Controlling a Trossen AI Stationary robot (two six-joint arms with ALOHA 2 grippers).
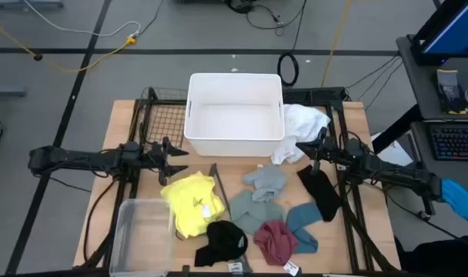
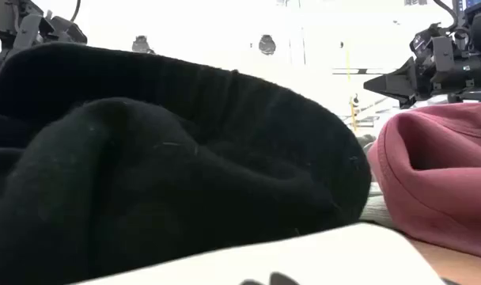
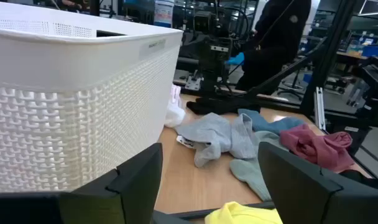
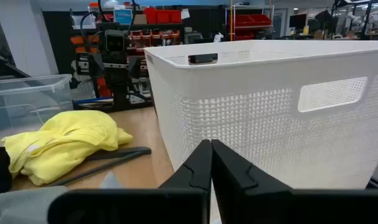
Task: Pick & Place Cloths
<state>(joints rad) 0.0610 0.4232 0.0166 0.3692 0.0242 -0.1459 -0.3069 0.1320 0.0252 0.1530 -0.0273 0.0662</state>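
Looking at the cloths, we see yellow (image 1: 191, 203), grey (image 1: 266, 180), green (image 1: 256, 212), teal (image 1: 301, 224), maroon (image 1: 276, 240) and two black pieces (image 1: 221, 241) rumpled on the table (image 1: 376, 231), white (image 1: 303, 127) beside the white basket (image 1: 235, 114); left gripper (image 1: 178, 159) wide, right gripper (image 1: 302, 147) pinched closed, both empty.

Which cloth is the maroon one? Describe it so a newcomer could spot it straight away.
Start at the big white basket at the table's far middle and come toward the near edge, past the grey cloth and sage green cloth. The maroon cloth lies crumpled there, between a black cloth and the teal cloth, the only reddish piece.
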